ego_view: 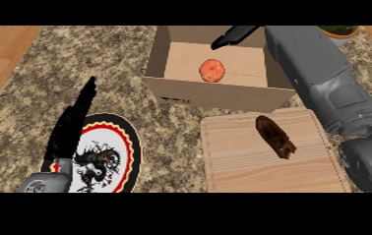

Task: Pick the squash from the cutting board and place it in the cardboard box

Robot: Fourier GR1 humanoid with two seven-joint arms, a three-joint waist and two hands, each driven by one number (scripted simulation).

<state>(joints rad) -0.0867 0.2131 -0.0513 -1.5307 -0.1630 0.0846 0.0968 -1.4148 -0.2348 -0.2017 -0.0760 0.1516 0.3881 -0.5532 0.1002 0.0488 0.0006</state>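
Squash (212,71): orange, lying inside cardboard box (218,97); right hand (234,36) above box's far rim, fingers straight, empty; placing step looks done; next, arm withdraws clear.

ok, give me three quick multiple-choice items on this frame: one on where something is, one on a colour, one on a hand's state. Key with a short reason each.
1. Where is the orange round item?
A. on the cutting board
B. inside the cardboard box
C. on the plate

2. What colour is the plate's rim band?
A. red with a yellow edge
B. blue
C. green

3. How is the left hand?
A. curled round the dark item
B. pinching the box wall
C. fingers straight, holding nothing

Key:
1 B: it lies on the floor of the cardboard box, not on the cutting board.
2 A: a red ring with a scalloped yellow edge circles the white centre.
3 C: it stretches flat over the plate's left side; the dark item lies apart on the board.
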